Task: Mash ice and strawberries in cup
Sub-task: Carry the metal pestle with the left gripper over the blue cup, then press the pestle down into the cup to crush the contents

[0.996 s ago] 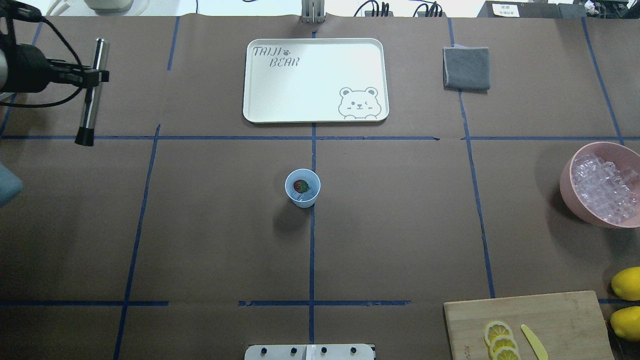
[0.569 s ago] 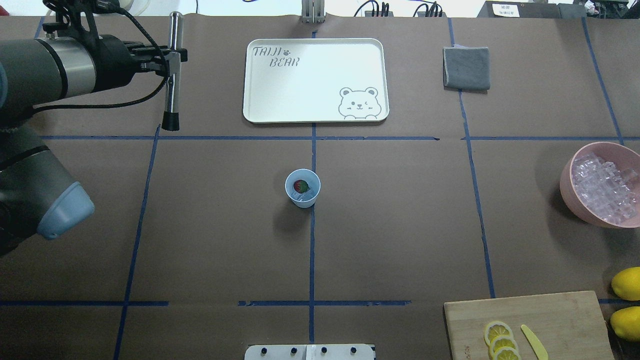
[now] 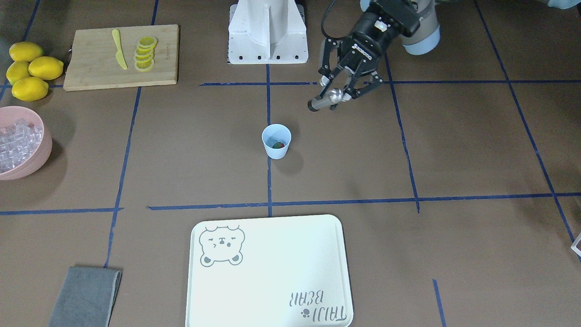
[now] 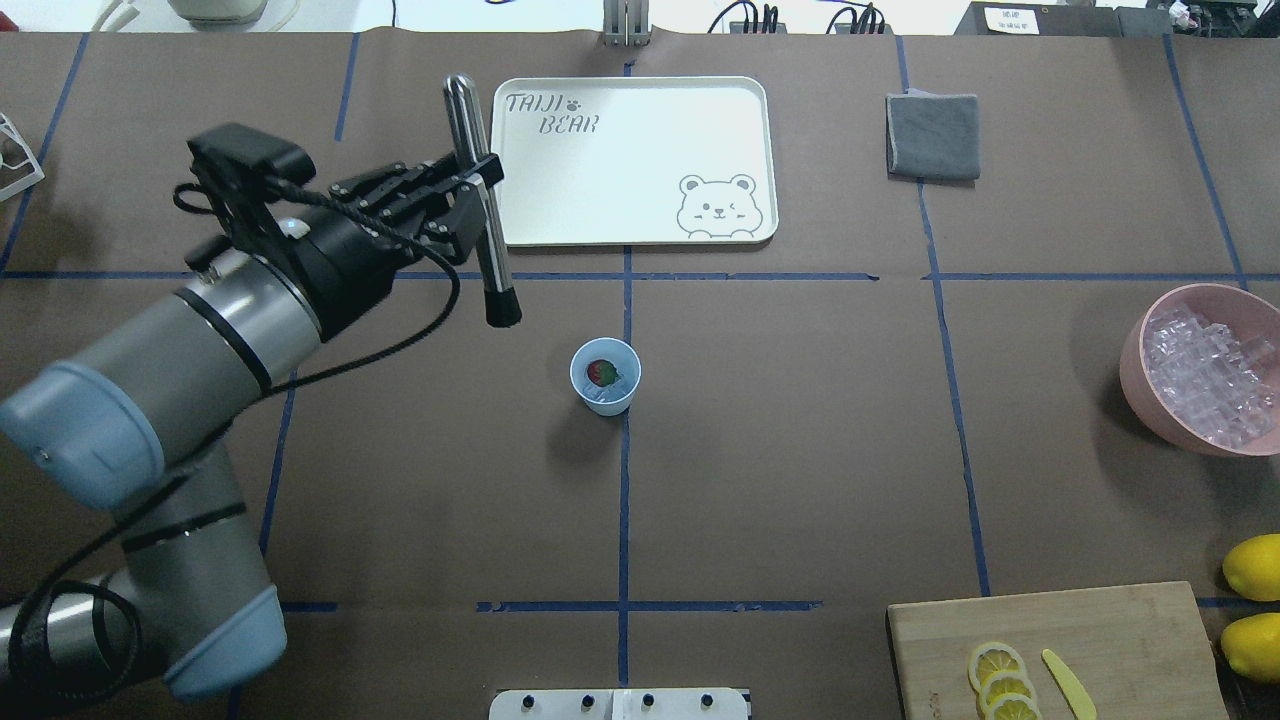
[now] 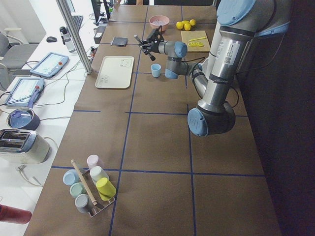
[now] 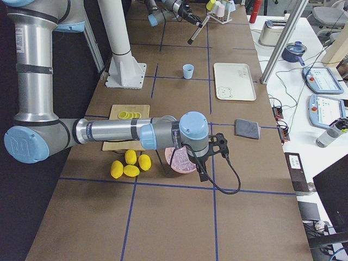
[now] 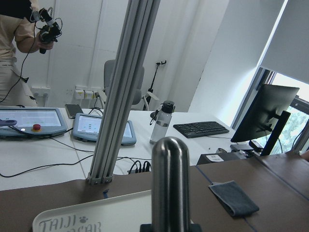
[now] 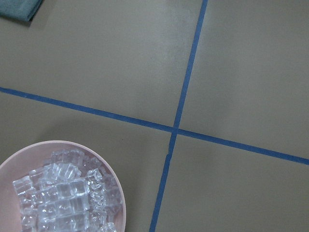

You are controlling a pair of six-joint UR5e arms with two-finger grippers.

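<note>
**A:** ok so what's the left arm (image 4: 230, 330) doing?

**B:** it comes in from the near-left corner with the elbow bent and the forearm angled out toward the middle. The left gripper (image 4: 478, 183) is up in the air, lying roughly level and pointing forward and across. It's clamped on a metal rod (image 4: 495, 270) about midway along. The rod hangs close to upright, dark tip down, slightly tilted.

**A:** and the right arm (image 6: 114, 131)?

**B:** only the right-side cam catches that one. The forearm is stretched out about level and low, and the right gripper (image 6: 200, 165) at the end is aimed downward. You can tell from there that its jaws are wide open.
</note>
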